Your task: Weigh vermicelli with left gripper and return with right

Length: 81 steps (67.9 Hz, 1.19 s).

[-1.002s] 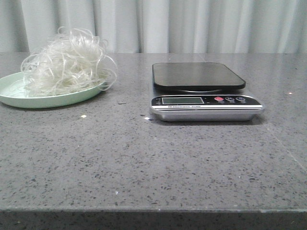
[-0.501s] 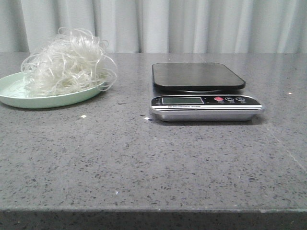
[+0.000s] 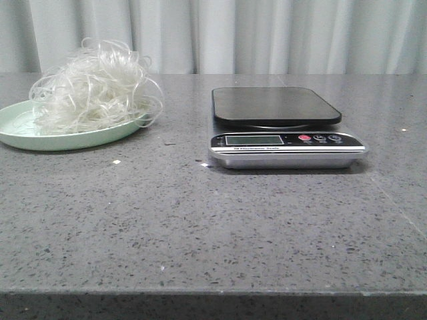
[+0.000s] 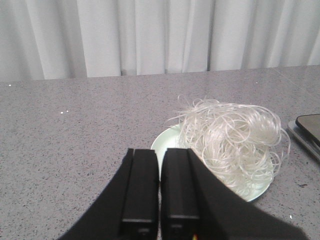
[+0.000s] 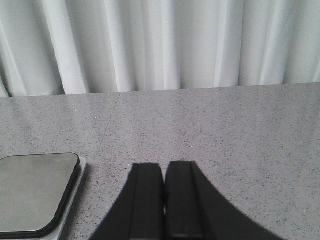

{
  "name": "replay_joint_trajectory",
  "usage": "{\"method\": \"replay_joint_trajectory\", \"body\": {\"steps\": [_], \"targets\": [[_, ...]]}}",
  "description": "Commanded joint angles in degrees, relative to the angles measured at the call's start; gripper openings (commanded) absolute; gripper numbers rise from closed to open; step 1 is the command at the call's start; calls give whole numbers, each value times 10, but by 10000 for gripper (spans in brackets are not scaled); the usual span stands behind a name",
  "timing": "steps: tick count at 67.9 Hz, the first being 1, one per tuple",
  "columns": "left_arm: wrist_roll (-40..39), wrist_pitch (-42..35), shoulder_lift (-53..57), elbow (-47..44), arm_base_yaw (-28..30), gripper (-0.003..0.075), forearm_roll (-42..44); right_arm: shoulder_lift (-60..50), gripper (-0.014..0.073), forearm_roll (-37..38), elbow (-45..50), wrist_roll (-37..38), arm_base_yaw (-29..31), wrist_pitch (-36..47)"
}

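Grey speckled stone tabletop (image 3: 200,227) runs back to pale pleated curtains (image 3: 267,33). On it the vermicelli (image 3: 97,87), a fluffy tangle of thin translucent whitish strands, sits heaped on a pale green plate (image 3: 27,137), well left of the digital scale (image 3: 283,127), whose dark platform is bare. The left gripper (image 4: 159,165) hangs just short of the plate's near rim, jaws pressed together, holding nothing. The right gripper (image 5: 163,172), likewise closed and empty, hovers beside the scale.

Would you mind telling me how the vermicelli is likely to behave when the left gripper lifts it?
The vermicelli looks like a loose, airy tangle, so probably very light. Loops overhang the plate, so strands may snag, trail or shed.
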<state>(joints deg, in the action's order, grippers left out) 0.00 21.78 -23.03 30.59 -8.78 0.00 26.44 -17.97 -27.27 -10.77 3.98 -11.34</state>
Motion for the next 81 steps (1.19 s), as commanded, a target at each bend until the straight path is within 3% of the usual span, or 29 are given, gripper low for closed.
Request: {"method": "replay_joint_trajectory", "body": {"steps": [1,44,63,81], "targets": [[-4,-46,-3,16,2,136,-6,2,151,-2,-16,-2,4,42],[0,-50,22,-16,10,136,-10,2,151,-2,-16,-2,4,42],[49,-105,141,-155,65,136,-10,2,151,-2,-16,-2,4,42],[56,-152,245,-297,72,136,-10,2,151,-2,-16,-2,4,42]]}}
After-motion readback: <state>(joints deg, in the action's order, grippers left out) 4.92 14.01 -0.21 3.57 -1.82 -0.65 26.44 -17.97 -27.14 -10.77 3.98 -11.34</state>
